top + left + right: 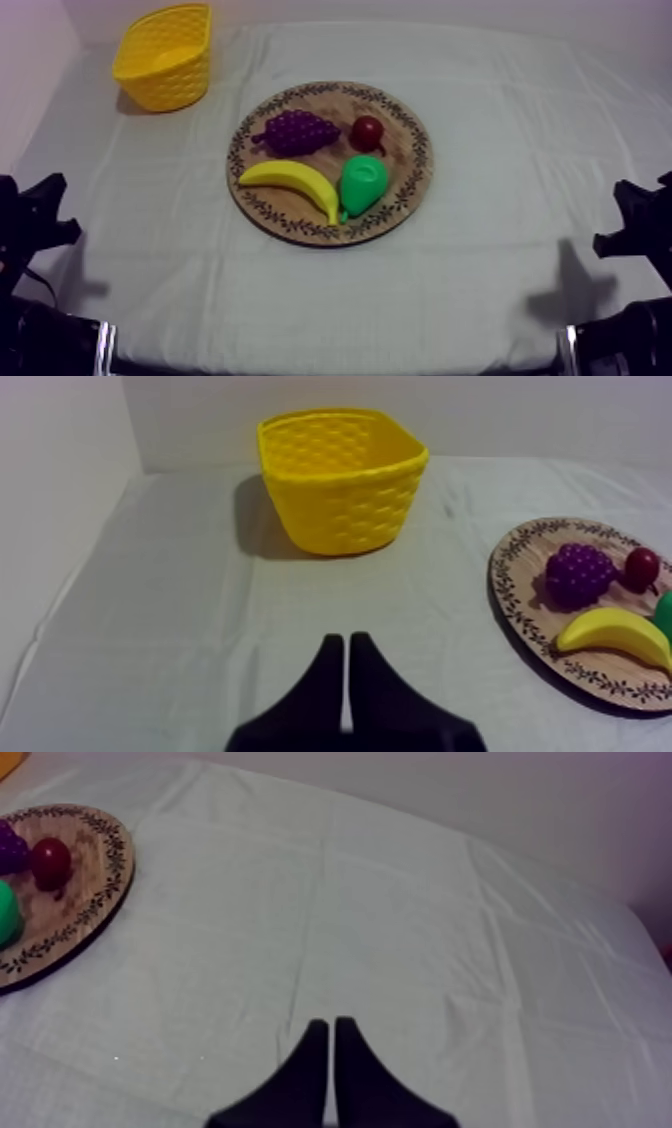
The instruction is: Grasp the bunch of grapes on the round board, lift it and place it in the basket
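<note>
Purple grapes on wooden board; yellow basket upright, apart.

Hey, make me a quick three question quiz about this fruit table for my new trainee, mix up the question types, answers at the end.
1. True or false: the bunch of grapes already lies in the yellow basket.
2. How many fruits lie on the wooden board? A) two B) three C) four
3. Fill in: the left claw and the right claw are both ___ on nothing.

Key:
1. False, it is on the board.
2. C: grapes, banana, pear, small red fruit.
3. shut
</note>
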Available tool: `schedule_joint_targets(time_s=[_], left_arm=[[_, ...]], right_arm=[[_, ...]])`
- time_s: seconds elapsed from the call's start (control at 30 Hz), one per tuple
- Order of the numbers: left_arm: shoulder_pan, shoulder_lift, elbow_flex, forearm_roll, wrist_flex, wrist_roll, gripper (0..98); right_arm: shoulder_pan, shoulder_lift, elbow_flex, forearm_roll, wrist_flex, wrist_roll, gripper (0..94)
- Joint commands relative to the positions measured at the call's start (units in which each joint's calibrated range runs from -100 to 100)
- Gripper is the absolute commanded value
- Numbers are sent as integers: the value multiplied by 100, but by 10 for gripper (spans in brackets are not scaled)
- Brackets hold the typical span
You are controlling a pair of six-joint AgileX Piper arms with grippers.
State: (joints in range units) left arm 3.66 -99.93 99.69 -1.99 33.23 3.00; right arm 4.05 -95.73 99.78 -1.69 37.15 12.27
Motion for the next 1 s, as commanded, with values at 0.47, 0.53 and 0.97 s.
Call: schedule_joint_targets(time_s=[0.47,0.53,0.97], left_arm=[[187,1276,-701,1,-633,200,0],[261,1646,-902,1,-757,219,0],[585,3541,-2437,20,-1292,342,0]], right_arm=[[1,-2,-1,1,2,1,5],[1,-2,-1,1,2,1,5],[1,-2,-1,1,2,1,5]])
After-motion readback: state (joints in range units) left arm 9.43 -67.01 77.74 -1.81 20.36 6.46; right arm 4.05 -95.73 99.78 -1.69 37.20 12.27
